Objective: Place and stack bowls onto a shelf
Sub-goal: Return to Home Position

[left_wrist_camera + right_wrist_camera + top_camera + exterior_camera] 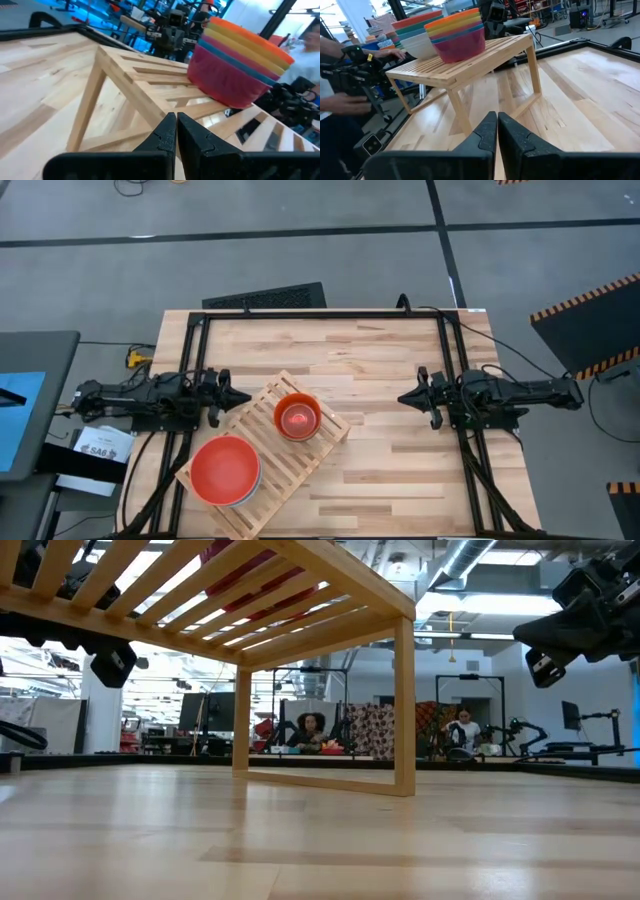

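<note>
The left gripper is seen with its fingers pressed together and nothing between them. It is held at the table's left side, just beside the nearest corner of the shelf. The right gripper is likewise closed and empty, held at the right side and well apart from the shelf. The shelf is set askew on the left half of the table. Two piles are carried on its slats: a small stack of bowls topped in orange toward the table's middle, and a large stack topped in red-orange at the other end. No bowl is seen off the shelf, so the placing is judged complete, and the step in hand is taken to be the arms' retreat to rest. No grasp is called for next. The left gripper need only be drawn away from the shelf corner without touching it, so that the piles are not jolted.
</note>
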`<action>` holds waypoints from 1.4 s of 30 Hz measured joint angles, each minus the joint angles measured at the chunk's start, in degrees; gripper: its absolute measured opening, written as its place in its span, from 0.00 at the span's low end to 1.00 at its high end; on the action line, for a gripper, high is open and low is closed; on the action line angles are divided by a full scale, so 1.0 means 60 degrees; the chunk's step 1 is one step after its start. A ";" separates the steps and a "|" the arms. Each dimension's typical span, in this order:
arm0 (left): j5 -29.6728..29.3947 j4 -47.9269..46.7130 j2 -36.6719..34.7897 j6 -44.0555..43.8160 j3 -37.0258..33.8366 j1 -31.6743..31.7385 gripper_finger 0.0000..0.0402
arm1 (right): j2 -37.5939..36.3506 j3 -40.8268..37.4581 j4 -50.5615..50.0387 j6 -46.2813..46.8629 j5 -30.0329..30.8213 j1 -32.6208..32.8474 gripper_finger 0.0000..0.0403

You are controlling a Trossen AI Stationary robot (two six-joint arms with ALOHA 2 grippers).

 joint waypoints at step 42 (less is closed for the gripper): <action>0.0517 -0.0016 0.0047 0.3824 -0.0003 -0.0280 0.00 | 0.0000 -0.0007 -0.0004 -0.0011 0.0002 0.0000 0.11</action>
